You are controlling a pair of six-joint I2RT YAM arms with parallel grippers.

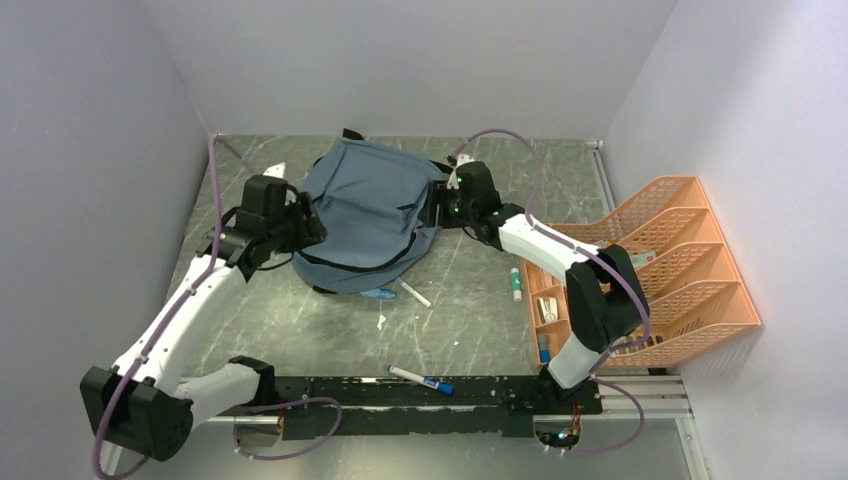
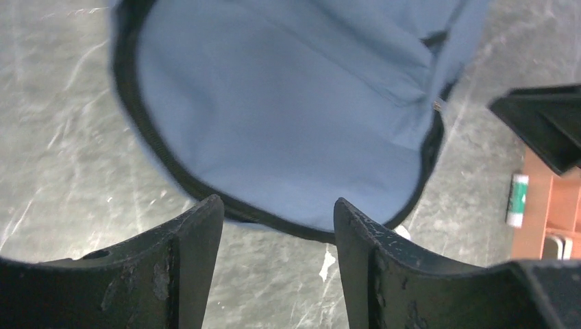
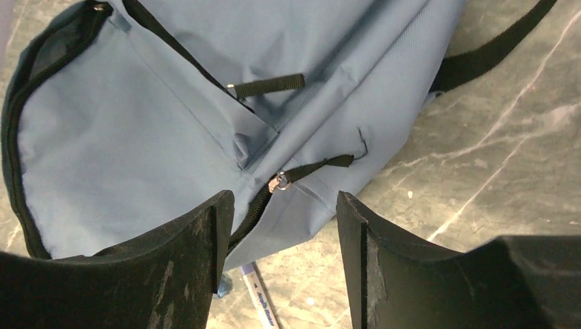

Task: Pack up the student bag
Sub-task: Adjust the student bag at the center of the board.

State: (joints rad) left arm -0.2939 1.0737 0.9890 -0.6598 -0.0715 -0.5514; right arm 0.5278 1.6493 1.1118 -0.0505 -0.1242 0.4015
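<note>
the grey-blue backpack (image 1: pixel 365 210) lies flat on the bench (image 1: pixel 300 320), toward the far middle, with its front pocket facing up. the left hand (image 1: pixel 303 224) is at the backpack's left edge and the right hand (image 1: pixel 440 208) at its right edge.

in the left wrist view the left hand's two fingers stand wide apart and grip nothing. the backpack's rounded, black-edged lower rim shows beyond the gap between them. whether the fingers touch the fabric cannot be told.

in the right wrist view the right hand is likewise spread wide and has hold of nothing. a metal zip pull (image 3: pixel 277 182) on a black zip lies just past the gap between its fingers. a black strap (image 3: pixel 486 51) runs off the backpack's side onto the bench.

a white pen (image 1: pixel 413 292) lies just beside the near edge of the backpack. a marker (image 1: pixel 421 380) with a blue cap lies near the arms' bases. an orange mesh rack (image 1: pixel 680 260) stands at the right side of the bench, and a white and green tube (image 1: pixel 515 283) lies just left of it.
</note>
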